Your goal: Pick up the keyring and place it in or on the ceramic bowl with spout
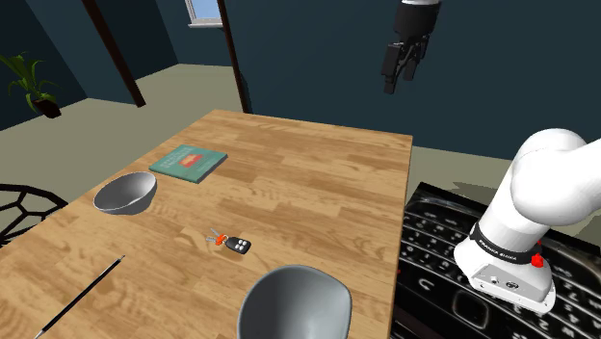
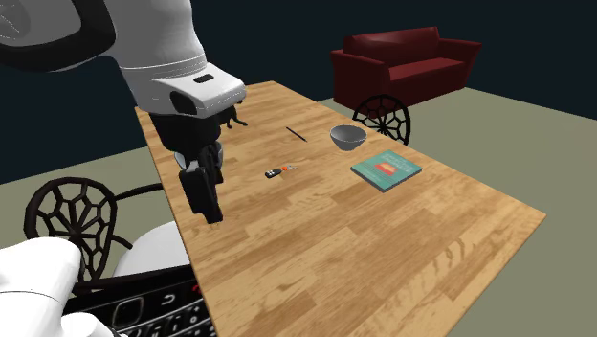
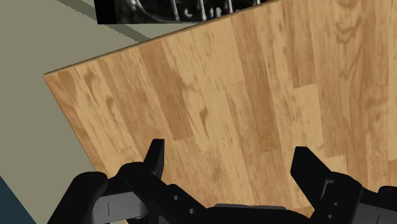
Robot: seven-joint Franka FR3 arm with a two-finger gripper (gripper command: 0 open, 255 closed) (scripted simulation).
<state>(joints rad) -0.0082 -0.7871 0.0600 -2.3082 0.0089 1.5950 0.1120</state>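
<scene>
Jaws open, empty, high over table (image 1: 318, 164); keyring (image 1: 232, 242) between far bowl (image 1: 125, 194) and near bowl (image 1: 294, 304); book (image 1: 189, 162), pen (image 1: 81, 295) nearby.

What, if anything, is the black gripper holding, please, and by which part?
Nothing: the black two-finger gripper is open and empty, while the keyring with a black fob lies on the wooden table.

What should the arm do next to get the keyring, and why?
Probably carry the gripper across and down toward the keyring: its fingers stand open and empty, high above the table, while the keyring lies far from them.
</scene>
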